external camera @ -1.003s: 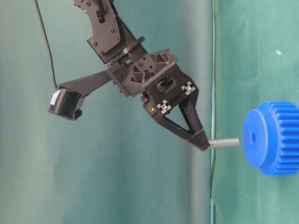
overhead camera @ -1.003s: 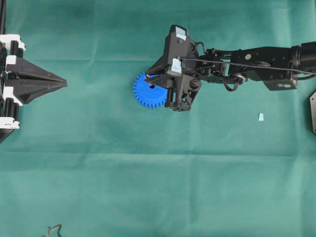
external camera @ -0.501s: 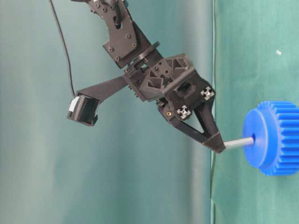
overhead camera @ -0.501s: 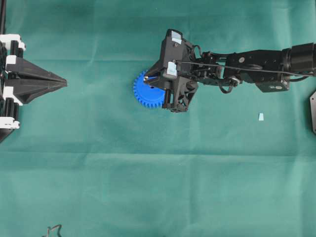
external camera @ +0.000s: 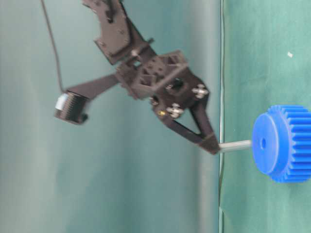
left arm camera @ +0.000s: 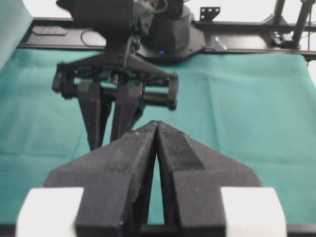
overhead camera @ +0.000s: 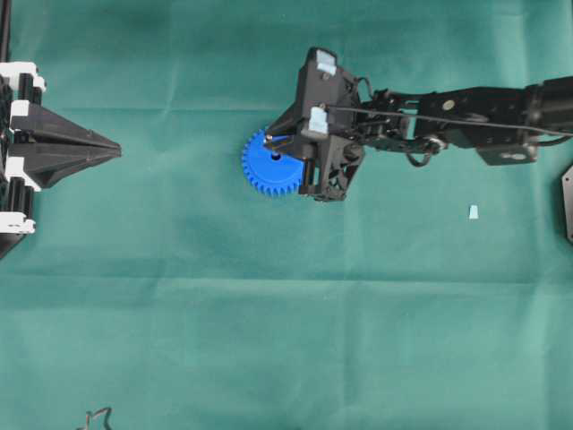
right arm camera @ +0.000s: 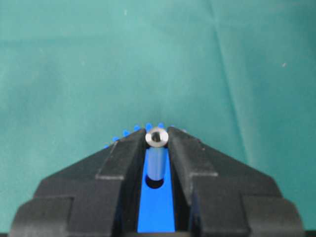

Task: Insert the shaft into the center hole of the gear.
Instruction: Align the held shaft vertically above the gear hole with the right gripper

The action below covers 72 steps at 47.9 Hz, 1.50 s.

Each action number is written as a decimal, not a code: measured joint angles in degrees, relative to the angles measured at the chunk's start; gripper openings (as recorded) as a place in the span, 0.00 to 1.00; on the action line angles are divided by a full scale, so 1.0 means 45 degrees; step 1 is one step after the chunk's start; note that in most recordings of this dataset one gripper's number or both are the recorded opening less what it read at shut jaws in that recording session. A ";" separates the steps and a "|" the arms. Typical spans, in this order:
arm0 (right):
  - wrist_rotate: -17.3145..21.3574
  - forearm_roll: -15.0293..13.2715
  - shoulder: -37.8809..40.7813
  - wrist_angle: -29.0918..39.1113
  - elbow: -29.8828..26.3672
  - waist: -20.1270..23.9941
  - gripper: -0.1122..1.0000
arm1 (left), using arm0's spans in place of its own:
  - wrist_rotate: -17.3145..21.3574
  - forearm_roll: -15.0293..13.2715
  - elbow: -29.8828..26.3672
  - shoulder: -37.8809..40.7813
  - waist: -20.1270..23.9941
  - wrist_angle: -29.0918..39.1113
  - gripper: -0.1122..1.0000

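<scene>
Jaws of the right gripper (external camera: 212,147) clench the shaft (external camera: 235,145) by one end, its free tip just short of the center hole (external camera: 263,143) of the gear (external camera: 282,143), which lies flat on the green counter (overhead camera: 269,340) near the middle of its far half. The left gripper (overhead camera: 112,149) rests pressed closed at the counter's left edge, grasping nothing. In the right wrist view the shaft stands between the fingertips (right arm camera: 129,146) above the blue face. Risks, as judged: a slightly tilted pin may catch the hub rim and push the unsecured gear sideways; the thin pin may also pivot or slip in so narrow a grip under pressure.
</scene>
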 measured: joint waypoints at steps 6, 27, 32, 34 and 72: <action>0.0020 0.0000 -0.0137 -0.0039 0.0156 0.0000 0.25 | 0.0000 0.0000 0.0000 0.0000 0.0000 0.0000 0.10; 0.0078 0.0020 0.0293 -0.1309 0.0313 0.0039 0.25 | 0.0000 0.0000 0.0000 0.0000 0.0000 0.0000 0.10; 0.0078 0.0117 0.0605 -0.1387 0.0332 0.0176 0.25 | 0.0000 0.0000 0.0000 0.0000 0.0000 0.0000 0.10; 0.0078 0.0176 0.0703 -0.1426 0.0371 0.0234 0.25 | 0.0000 0.0000 0.0000 0.0000 0.0000 0.0000 0.10; 0.0059 0.0273 0.0176 -0.2090 0.0762 0.0293 0.25 | 0.0000 -0.0020 0.0000 0.0000 0.0000 0.0000 0.10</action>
